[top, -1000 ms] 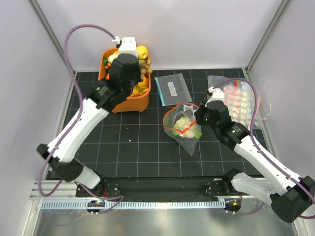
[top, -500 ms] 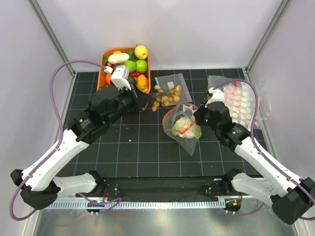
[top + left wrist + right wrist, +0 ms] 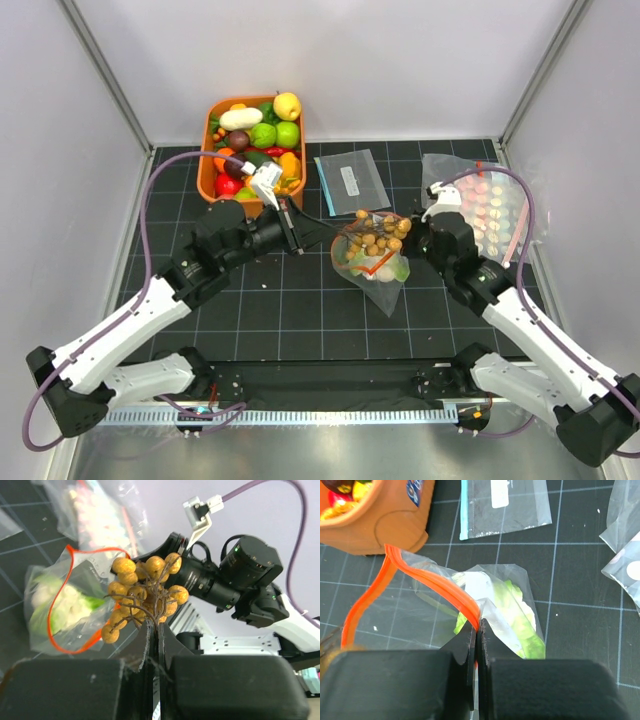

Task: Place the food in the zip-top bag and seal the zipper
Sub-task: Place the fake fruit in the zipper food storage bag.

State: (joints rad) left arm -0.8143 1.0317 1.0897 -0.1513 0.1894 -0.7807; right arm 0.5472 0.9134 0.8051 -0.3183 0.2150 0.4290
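An orange basket (image 3: 204, 160) sits at 11 o'clock on the black gridded tabletop (image 3: 280, 300), against the far wall (image 3: 400, 60). A flat clear bag (image 3: 350, 181) with a blue edge and a white label lies at 12 o'clock, just right of the basket. A larger clear bag of pink and orange discs (image 3: 487, 205) rests at 2 o'clock. Grey metal posts (image 3: 107, 75) rise at both far corners.

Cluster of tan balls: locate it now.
Top view, right of centre: the cluster of tan balls, held by the left end effector, sits at the mouth of the zip-top bag.
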